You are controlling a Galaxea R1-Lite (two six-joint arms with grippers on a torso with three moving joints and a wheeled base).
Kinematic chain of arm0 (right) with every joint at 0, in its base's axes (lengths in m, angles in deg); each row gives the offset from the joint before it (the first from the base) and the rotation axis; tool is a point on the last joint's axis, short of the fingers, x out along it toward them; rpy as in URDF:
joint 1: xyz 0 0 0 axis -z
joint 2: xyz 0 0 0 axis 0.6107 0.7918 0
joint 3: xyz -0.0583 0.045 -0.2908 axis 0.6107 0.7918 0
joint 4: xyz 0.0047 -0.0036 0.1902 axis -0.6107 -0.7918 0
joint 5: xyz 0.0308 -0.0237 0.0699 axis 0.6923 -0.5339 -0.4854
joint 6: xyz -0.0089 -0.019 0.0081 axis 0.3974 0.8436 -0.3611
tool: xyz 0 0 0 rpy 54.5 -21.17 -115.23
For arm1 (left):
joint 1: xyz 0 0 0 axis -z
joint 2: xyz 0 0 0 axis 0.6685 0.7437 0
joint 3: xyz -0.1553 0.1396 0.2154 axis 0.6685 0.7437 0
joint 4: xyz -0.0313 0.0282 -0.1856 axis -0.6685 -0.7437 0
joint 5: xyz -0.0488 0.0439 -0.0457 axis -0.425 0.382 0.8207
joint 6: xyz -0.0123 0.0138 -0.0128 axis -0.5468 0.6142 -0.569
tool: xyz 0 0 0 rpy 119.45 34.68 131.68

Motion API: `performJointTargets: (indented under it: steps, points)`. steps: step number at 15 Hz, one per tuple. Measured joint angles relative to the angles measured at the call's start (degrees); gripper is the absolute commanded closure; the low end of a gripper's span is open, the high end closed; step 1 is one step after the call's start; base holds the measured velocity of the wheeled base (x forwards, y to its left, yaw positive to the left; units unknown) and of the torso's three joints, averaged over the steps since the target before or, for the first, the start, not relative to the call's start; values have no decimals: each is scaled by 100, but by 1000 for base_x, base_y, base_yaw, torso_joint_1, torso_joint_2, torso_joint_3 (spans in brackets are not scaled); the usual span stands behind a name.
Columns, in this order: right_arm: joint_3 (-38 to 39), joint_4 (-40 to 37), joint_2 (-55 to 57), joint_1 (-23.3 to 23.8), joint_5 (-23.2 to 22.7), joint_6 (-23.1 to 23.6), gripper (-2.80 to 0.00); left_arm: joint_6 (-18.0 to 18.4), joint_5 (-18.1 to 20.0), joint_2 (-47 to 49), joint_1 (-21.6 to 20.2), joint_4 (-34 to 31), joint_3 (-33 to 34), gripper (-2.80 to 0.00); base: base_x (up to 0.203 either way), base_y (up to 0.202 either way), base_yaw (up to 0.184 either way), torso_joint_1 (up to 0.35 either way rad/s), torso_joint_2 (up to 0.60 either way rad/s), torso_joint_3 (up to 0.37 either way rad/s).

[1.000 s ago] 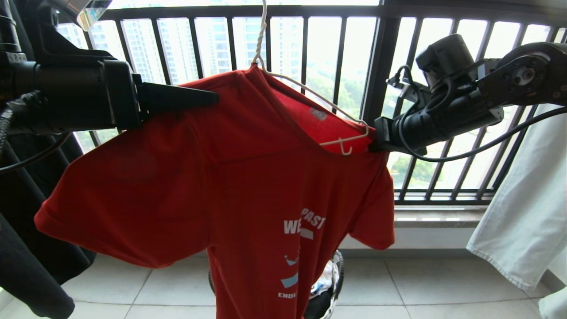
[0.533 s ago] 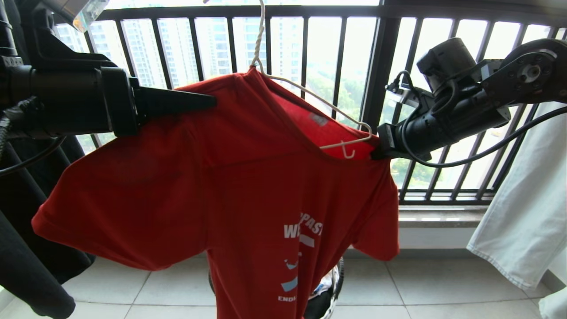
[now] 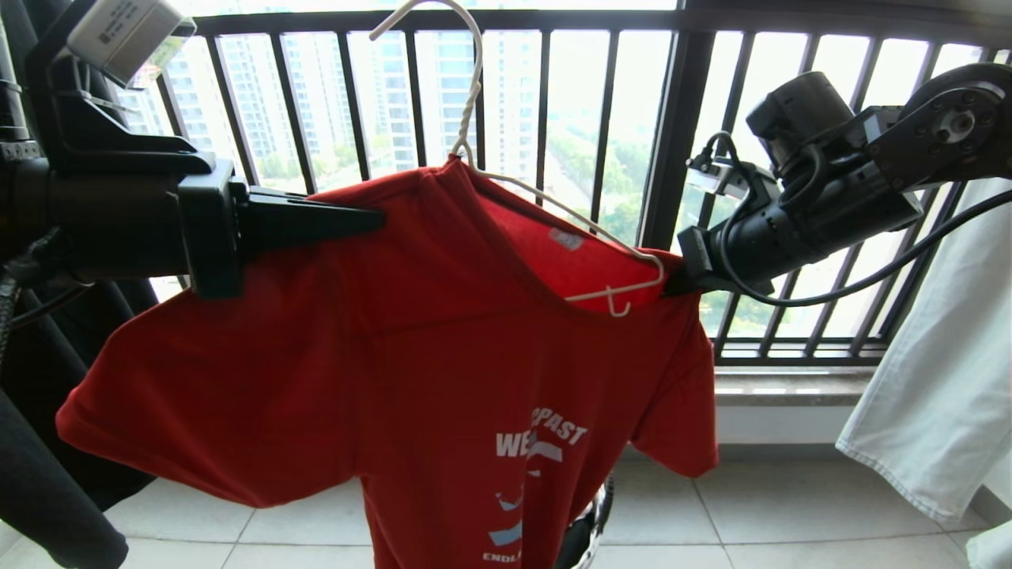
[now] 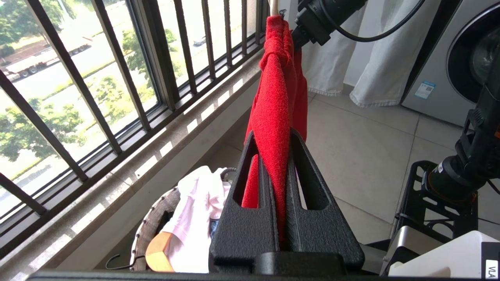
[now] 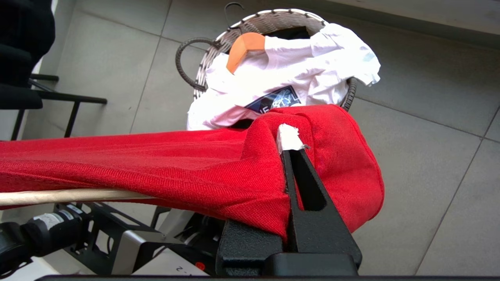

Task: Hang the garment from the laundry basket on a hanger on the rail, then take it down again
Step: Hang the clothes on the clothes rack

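Currently the red T-shirt (image 3: 443, 348) sits on the off-white wire hanger (image 3: 553, 221), stretched between both arms in front of the black railing (image 3: 680, 134). Left gripper (image 3: 371, 221) reaches in level from the left; in the left wrist view its jaws are closed narrow on a fold of red cloth at the shirt's left shoulder (image 4: 273, 128). Right gripper (image 3: 672, 280) comes in from the right at the other shoulder, beside the hanger's end; in the right wrist view it is pinched tight on the red fabric (image 5: 234, 171), with a scrap of white (image 5: 288, 138) showing at the fingertip. Hanger hook (image 3: 427, 12) curves up near the top edge of the head view, with no rail visible there. White "WEST COAST" lettering (image 3: 541, 438) is creased on the hanging chest. Laundry basket (image 5: 269, 17) stands on the tiled floor (image 3: 751, 506) directly below the shirt, holding a white garment (image 5: 297, 86) and a light wooden hanger (image 5: 244, 48). Dark clothing (image 3: 47, 474) hangs at far left, a pale garment (image 3: 941, 379) at far right.
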Motion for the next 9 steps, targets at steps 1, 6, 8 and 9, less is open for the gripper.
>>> performJointTargets:
  steps: [1, 6, 8, 9]
  points:
    - [0, 2, 12, 2, 0, -1, 0, 16, 2, -31, 2, 0, 24, 0, 0, 0, 0, 0, 0, 0]
    - [5, 11, 78, 0, -89, 2, 0, 24, -2, -217, 4, 9, 111, 0, 0, 0, 0, 0, 0, 0]
    - [9, 16, 89, -4, -317, 0, 0, 2, 1, -300, 4, 119, 150, 0, 0, 0, 0, 0, 0, 0]
    - [9, 32, 94, -6, -434, -1, 0, -4, 0, -334, 4, 235, 207, 0, 0, 0, 0, 0, 0, 0]
